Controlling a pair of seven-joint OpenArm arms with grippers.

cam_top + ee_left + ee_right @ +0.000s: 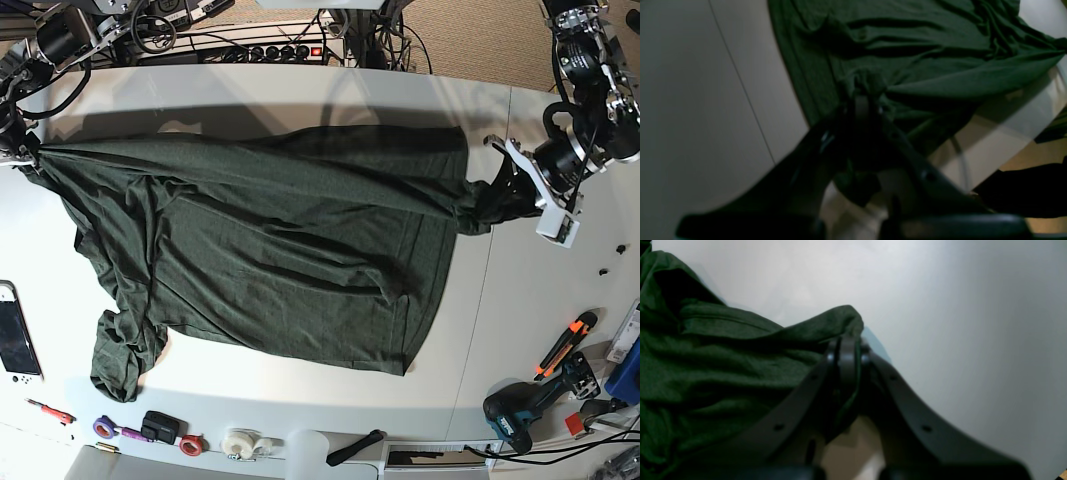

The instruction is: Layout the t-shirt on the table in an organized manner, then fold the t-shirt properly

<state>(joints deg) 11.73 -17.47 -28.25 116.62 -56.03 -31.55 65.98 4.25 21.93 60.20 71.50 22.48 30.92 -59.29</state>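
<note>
Green shirt (270,250) lies spread but wrinkled across the white bench (520,310), unfolded. Left pincer (863,100) and right pincer (848,340) each clamp an edge, stretching it. Smoothing and all folds remain.

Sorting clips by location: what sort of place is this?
Probably a robotics lab or workshop: a power strip with cables behind the white table, a cordless drill and tape rolls along its edge.

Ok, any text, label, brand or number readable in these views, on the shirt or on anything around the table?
None can be read.
t-shirt: plain, no print or tag showing.
Tools at the table edge, such as the drill: any markings too small to read.
Both wrist views: blurred, no text.
</note>
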